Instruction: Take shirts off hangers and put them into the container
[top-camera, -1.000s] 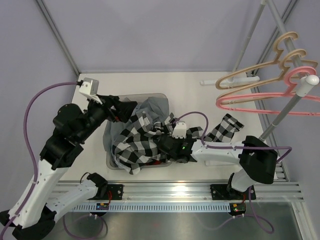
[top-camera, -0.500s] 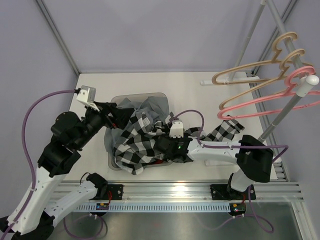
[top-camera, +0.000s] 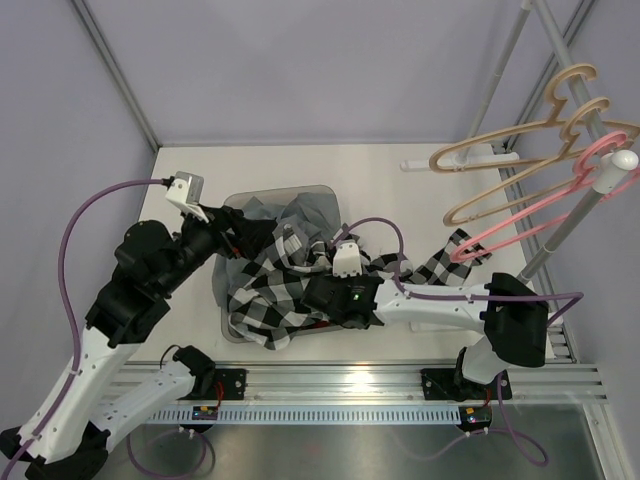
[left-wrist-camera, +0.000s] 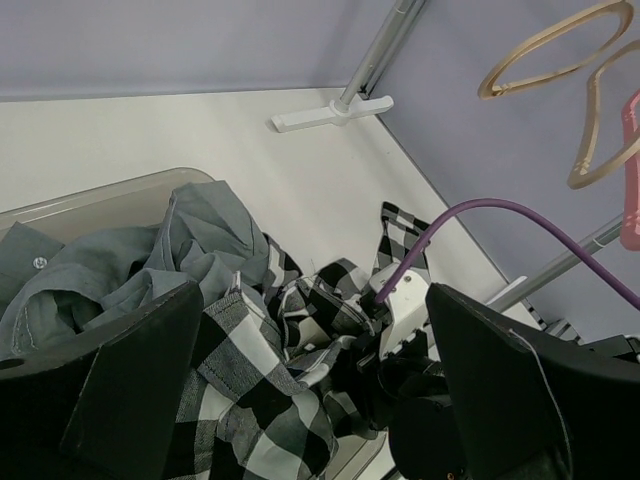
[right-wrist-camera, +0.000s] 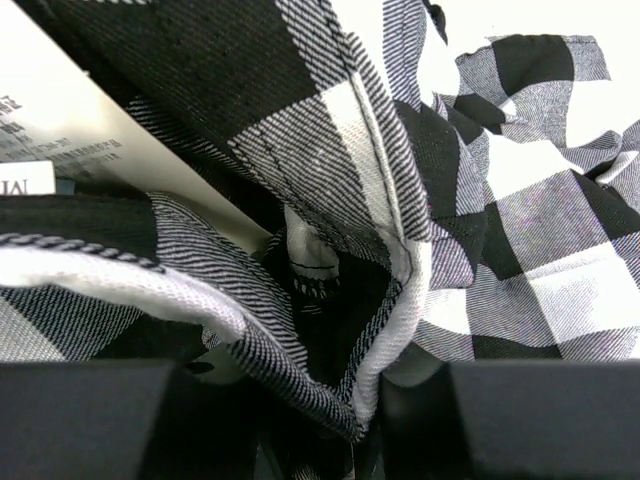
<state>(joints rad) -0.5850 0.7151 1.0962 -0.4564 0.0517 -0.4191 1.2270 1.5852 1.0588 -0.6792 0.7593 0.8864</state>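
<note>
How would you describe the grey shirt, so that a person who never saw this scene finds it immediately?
On the white table, find the translucent container near the middle. The grey shirt lies crumpled at its far end, toward the back wall, partly under the checked shirt. It is plain grey, while its neighbour has black and white squares.

Soft, even light fills the top view: the white table is bright, shadows faint, a pale sheen at 6 o'clock. In the left wrist view, fingers at 5 and 7 o'clock are near-black. The right wrist close-up of the checked shirt is sharp, dark at 6 o'clock.
</note>
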